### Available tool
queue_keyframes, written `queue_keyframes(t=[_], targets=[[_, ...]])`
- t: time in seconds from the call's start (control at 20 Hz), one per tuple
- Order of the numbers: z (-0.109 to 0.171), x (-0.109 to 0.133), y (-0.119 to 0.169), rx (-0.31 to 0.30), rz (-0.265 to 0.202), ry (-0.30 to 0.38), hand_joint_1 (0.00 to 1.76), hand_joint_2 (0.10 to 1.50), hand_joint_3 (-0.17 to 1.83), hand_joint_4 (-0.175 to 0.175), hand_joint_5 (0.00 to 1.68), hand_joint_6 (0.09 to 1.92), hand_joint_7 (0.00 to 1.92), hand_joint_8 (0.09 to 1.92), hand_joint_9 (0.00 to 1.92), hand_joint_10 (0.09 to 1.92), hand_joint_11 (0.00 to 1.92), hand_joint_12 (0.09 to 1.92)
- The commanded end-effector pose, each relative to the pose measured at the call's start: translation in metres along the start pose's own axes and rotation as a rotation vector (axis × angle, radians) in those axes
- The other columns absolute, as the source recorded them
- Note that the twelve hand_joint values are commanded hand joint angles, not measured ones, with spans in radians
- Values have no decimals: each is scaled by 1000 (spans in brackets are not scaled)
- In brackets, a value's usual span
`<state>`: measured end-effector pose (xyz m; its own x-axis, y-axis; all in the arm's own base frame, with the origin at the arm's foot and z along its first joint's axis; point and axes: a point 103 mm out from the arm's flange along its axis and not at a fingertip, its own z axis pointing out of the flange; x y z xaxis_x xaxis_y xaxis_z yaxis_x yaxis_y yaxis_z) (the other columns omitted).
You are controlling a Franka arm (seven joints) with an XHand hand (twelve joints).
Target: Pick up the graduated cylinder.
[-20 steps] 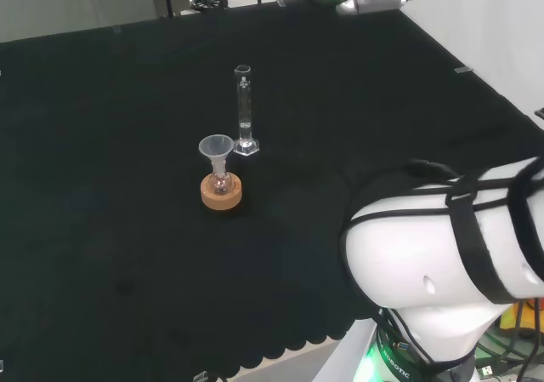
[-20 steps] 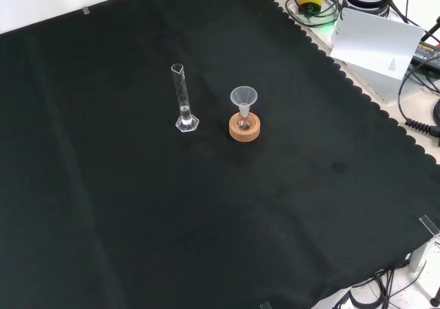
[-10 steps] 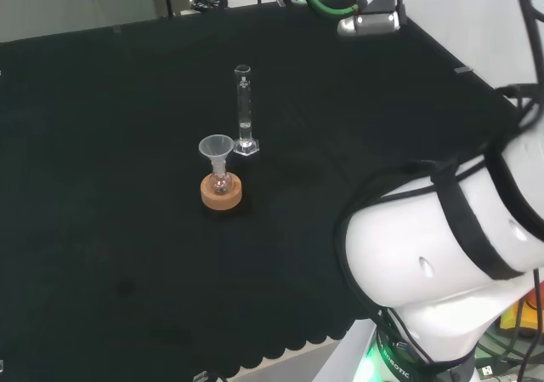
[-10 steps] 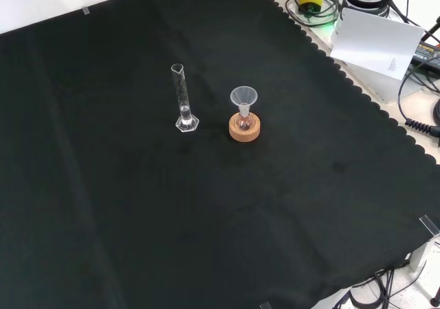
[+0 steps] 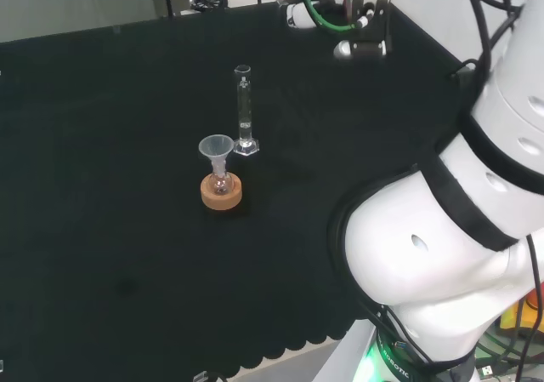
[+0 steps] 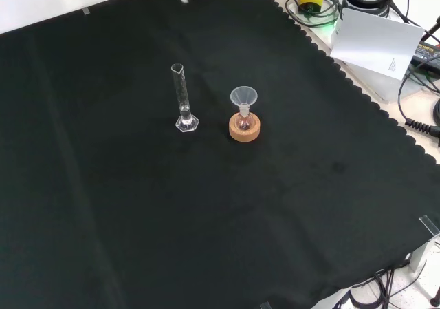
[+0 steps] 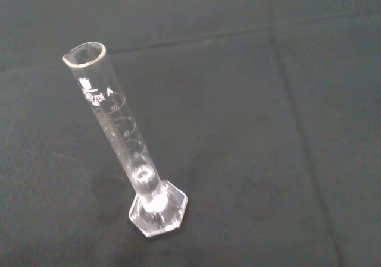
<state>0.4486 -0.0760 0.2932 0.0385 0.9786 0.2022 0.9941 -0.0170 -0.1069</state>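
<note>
We see the glass cylinder (image 5: 245, 110) upright on the desk (image 5: 102, 229), just beside a funnel (image 5: 217, 149) on its cork ring (image 5: 221, 192) — tall, light, slippery, easily tipped. We would grip mid-tube, above the foot. The hand is open and empty.

Clear glossy glass graduated cylinder (image 7: 128, 154) on matt black cloth (image 7: 268, 130); cork ring (image 5: 221, 193).
</note>
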Motion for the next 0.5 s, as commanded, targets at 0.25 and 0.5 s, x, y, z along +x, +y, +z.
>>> queue_keyframes(t=[0.25, 0.5], targets=[[62, -12, 26, -19, -45, 83, 241, 1281, 17, -44, 300, 87, 51, 509, 486, 87, 12, 1396], [90, -12, 27, -1, -61, 112, 276, 1265, 9, -48, 315, 87, 77, 536, 502, 87, 14, 1396]])
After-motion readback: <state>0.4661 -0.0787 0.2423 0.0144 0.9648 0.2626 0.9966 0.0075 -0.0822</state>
